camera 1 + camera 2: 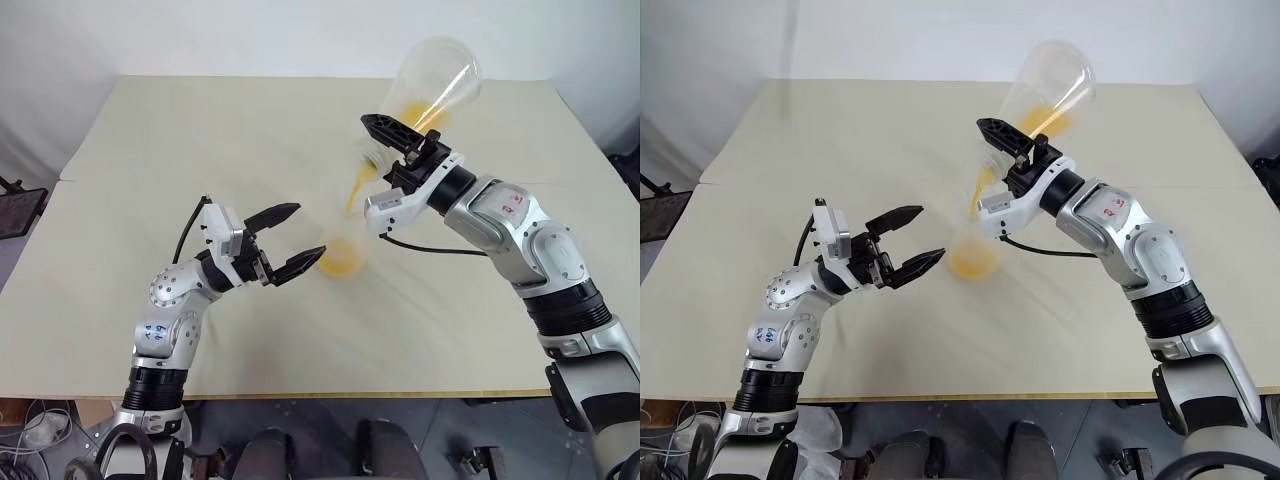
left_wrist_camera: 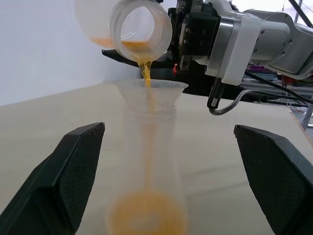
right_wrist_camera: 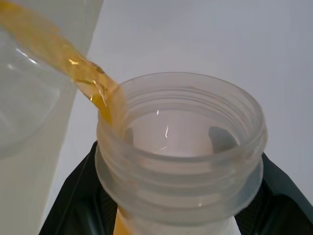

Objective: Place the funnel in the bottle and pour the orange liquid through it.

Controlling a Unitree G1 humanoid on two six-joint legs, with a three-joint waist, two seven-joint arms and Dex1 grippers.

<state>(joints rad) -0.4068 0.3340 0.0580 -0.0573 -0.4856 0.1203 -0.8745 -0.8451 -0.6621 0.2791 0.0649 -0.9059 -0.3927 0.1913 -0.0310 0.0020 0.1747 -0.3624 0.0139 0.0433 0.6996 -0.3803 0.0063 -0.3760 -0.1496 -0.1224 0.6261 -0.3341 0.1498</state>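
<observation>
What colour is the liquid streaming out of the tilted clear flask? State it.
Translucent yellow-orange liquid, falling into the clear plastic funnel; clearest in the left wrist view.

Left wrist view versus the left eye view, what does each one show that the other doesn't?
Left wrist view alone: the translucent plastic funnel seated in the standing clear plastic conical bottle, clearly outlined.

Left eye view alone: the whole beige table, and the open left gripper flanking that bottle without touching.

Both: the right gripper shut on the tilted clear flask, the orange liquid streaming down and pooling below.
</observation>
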